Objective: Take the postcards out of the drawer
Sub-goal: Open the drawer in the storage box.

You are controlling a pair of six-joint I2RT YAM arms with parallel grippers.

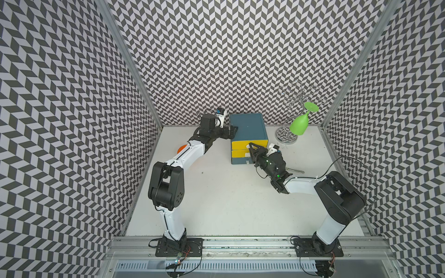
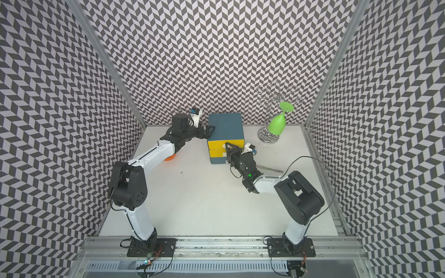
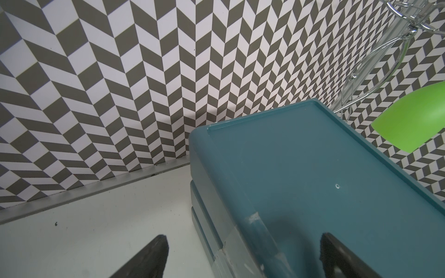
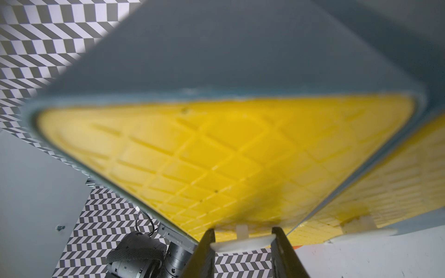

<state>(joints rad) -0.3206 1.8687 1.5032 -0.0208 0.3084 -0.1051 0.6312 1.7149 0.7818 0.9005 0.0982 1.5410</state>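
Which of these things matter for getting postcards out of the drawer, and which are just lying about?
Part of the job: yellow drawer, white pull, teal cabinet, right gripper at the pull, left gripper at the cabinet; postcards not visible.
Just lying about: wire rack, green glass hanging on it, orange object partly hidden by the left arm, metal utensil.

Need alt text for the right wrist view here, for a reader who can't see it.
Blurred close-up: the right gripper has its two black fingers on either side of the white half-round pull of a closed yellow drawer, set in a teal cabinet. A second yellow drawer front adjoins it.
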